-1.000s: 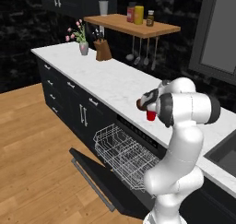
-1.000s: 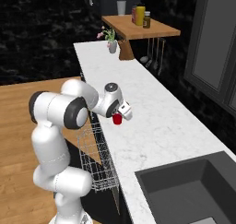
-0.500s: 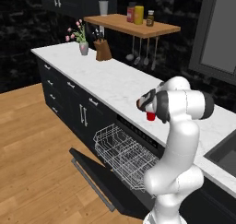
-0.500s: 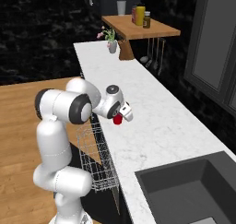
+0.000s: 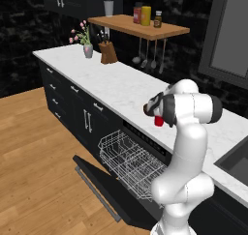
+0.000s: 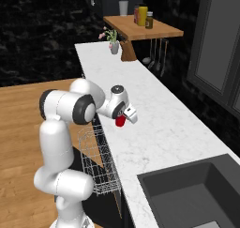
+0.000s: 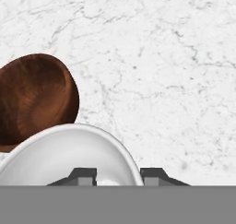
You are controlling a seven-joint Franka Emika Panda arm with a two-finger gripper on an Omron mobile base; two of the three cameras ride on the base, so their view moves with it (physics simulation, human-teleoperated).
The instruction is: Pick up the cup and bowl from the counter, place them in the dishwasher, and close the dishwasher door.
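Observation:
The red cup stands on the white marble counter, near its front edge above the dishwasher. Seen from the hand, the cup's white inside lies just below my gripper. One finger is inside the rim and one outside, and the jaws are drawn in on the wall. The dark brown bowl sits on the counter right beside the cup. The gripper points down at the cup. The dishwasher door hangs open, with the white wire rack pulled out over it.
A sink is sunk into the counter to the right of the arm. At the far end stand a knife block and a flower vase. Above them a wooden shelf carries bottles, and utensils hang beneath it.
The fingers have closed in on the cup's rim. The arm has shifted slightly, and the cup stays in the same place.

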